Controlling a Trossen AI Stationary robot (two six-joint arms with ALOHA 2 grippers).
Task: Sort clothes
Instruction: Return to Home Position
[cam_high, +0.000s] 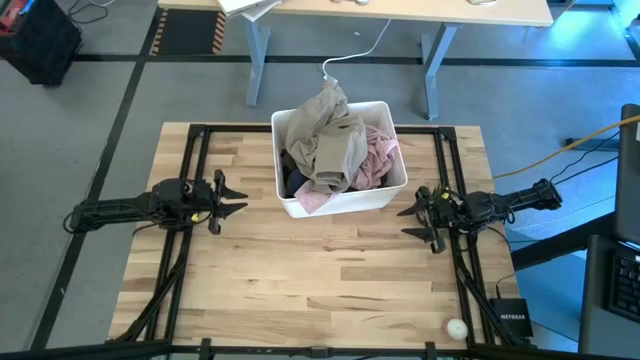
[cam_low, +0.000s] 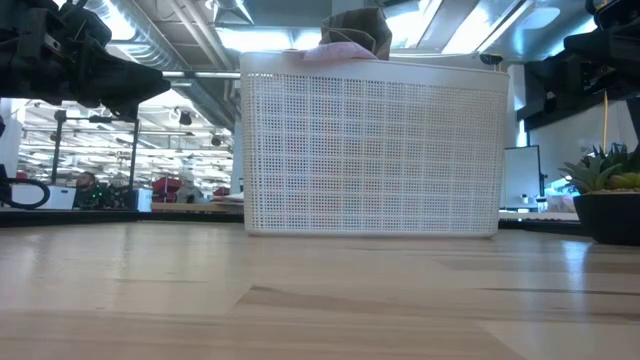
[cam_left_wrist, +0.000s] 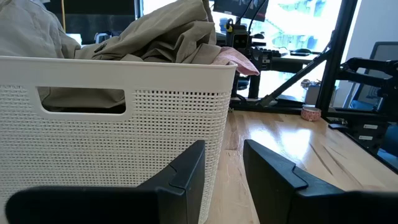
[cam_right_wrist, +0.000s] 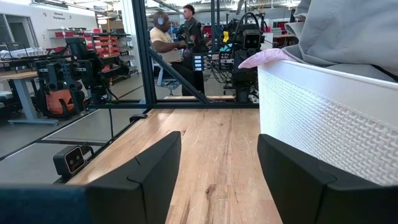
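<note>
Pincer states first: the left pincer (cam_high: 232, 197) hovers over the surface (cam_high: 320, 290) to the left of the bin (cam_high: 340, 200), its fingers (cam_left_wrist: 186, 180) parted with nothing between them; the right pincer (cam_high: 415, 222) hovers to the bin's right, its fingers (cam_right_wrist: 146, 177) spread wide and also grasping nothing. Both point inward toward the bin and stand apart from it.

The wooden surface is bare apart from the bin at its far middle, a potted plant on the right, and a black box and a small white ball (cam_high: 457, 327) near its front right corner. The white perforated bin holds the clothes (cam_high: 335, 145), heaped above its rim. A khaki garment (cam_high: 328, 135) lies on top and rises highest, draping toward the far wall. A pink garment (cam_high: 375, 160) fills the right side and shows again at the near wall. A dark garment (cam_high: 293, 178) peeks out low on the left side.

Beyond the surface, two people (cam_right_wrist: 177, 37) show in the room in the right wrist view.
</note>
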